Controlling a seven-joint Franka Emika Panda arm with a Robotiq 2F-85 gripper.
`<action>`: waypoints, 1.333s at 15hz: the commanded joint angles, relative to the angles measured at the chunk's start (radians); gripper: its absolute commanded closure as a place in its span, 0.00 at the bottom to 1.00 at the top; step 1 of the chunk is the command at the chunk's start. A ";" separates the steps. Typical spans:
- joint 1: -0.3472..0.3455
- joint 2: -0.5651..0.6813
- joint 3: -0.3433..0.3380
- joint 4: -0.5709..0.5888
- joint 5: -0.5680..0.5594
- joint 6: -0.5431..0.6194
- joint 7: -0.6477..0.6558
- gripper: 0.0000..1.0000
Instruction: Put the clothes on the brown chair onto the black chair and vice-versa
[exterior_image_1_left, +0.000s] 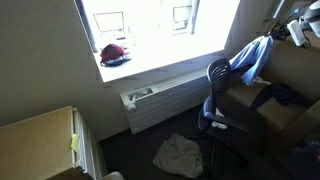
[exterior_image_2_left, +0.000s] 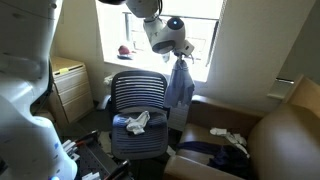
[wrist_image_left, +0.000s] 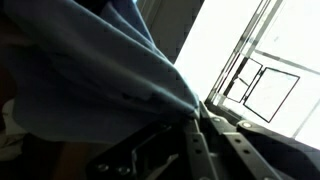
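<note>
My gripper (exterior_image_2_left: 178, 55) pinches a bunched fold of the light blue shirt (exterior_image_2_left: 180, 88), which hangs in the air between the brown chair (exterior_image_2_left: 292, 135) and the black chair (exterior_image_2_left: 138, 98), so it may slip out or snag that chair's back.

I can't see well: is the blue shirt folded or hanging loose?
Hanging loose: the blue shirt dangles unfolded from the shut pincer.

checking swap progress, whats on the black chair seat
A small white piece lies on the black chair seat. Anything beneath it is covered. The light blue shirt hangs beside the chair.
</note>
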 joint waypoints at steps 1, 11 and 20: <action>-0.075 0.032 0.190 -0.033 0.072 -0.064 -0.005 0.98; -0.009 -0.018 0.233 0.039 0.353 -0.290 -0.037 0.93; 0.050 -0.072 0.128 0.010 0.434 -0.411 -0.014 0.56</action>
